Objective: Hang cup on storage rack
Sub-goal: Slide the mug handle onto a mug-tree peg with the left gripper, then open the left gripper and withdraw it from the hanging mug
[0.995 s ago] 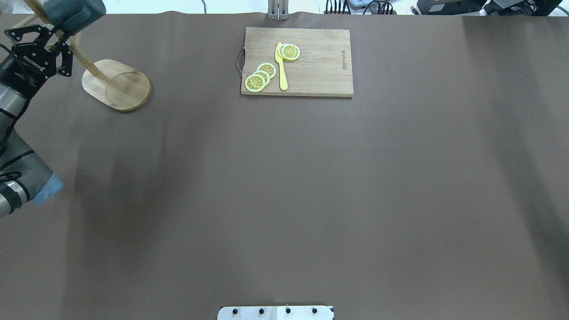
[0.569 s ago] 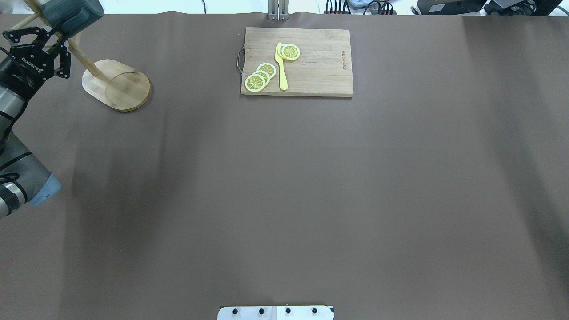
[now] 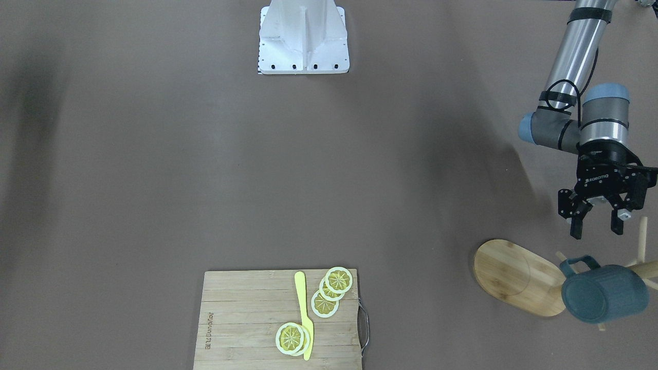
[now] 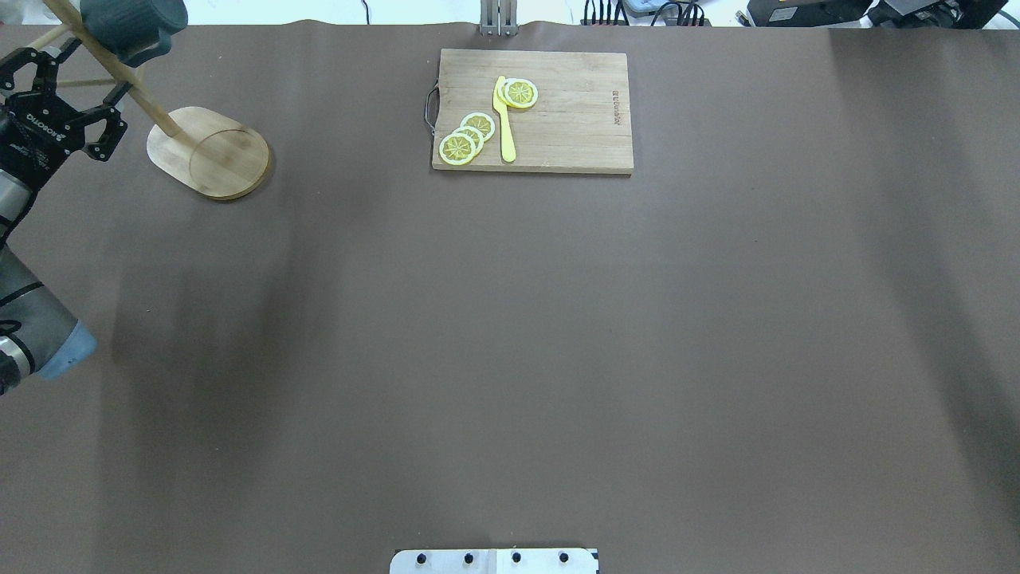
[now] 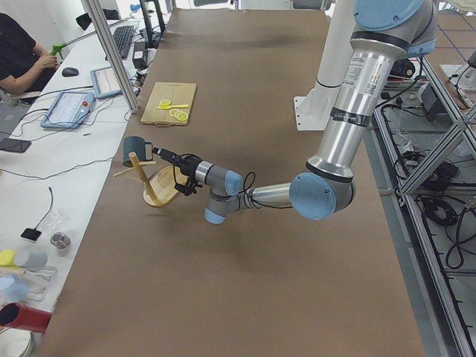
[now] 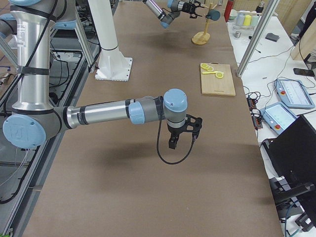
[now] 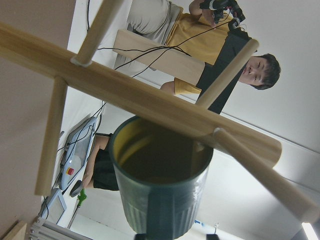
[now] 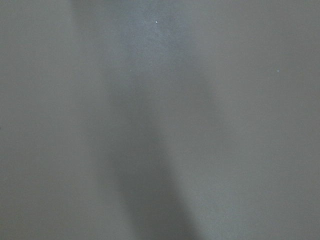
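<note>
Mug [image 3: 604,294] on the mug tree [image 3: 514,275] is hard, breakable; grab its side. My left gripper [image 3: 596,231] beside the tree is spread wide, empty.

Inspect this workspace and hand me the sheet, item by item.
Surface: brown table cover, no spills seen.
Job's things: cup hangs high on the storage rack, with nothing gripping it.
Clutter: cutting board with lemon slices and a yellow knife, well away from the rack.
Grippers: left tool is open and empty, beside the rack and apart from the cup. Right tool is above bare table, fully open.
Cables: a black cable loops below the right wrist.
Surroundings: a person sits at a side desk.
</note>
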You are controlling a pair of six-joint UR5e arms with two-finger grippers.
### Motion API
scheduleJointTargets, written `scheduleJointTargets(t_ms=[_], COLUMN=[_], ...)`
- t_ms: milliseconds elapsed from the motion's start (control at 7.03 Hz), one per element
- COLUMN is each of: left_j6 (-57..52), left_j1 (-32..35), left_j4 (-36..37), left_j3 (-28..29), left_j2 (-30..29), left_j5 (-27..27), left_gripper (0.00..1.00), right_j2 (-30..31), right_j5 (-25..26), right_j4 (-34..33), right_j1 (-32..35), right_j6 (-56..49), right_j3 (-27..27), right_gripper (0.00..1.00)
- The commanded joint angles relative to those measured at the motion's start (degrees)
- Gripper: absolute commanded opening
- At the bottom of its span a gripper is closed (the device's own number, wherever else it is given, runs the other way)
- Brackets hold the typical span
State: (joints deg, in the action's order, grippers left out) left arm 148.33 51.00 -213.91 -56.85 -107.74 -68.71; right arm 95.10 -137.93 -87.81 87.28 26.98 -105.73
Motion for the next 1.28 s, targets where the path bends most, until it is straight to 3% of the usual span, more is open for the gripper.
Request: scheduleJointTargets(t_ms=[0,711,1138], left_j6=[0.1,-0.5,-4.0], left_j1=[0.5,0.6,0.7], left_j4=[-0.2,-0.4,0.7], left_j3=[-1.2,-22.7,-41.7], left_j2=[0.5,16.6,20.5], left_j5=[-0.2,-0.2,0.0], left_gripper=[0.98,0.98,0.98], right_j2=[0.0,-0.4,-0.3], right_j5=[-0.1,-0.1,-0.1], right_j4=[-0.1,-0.1,-0.1], right_j1=[-0.1,-0.4,-0.4], right_j6=[0.0,1.1,1.1], right_j3=[0.0,0.0,0.0], right_gripper=[1.0,1.0,1.0])
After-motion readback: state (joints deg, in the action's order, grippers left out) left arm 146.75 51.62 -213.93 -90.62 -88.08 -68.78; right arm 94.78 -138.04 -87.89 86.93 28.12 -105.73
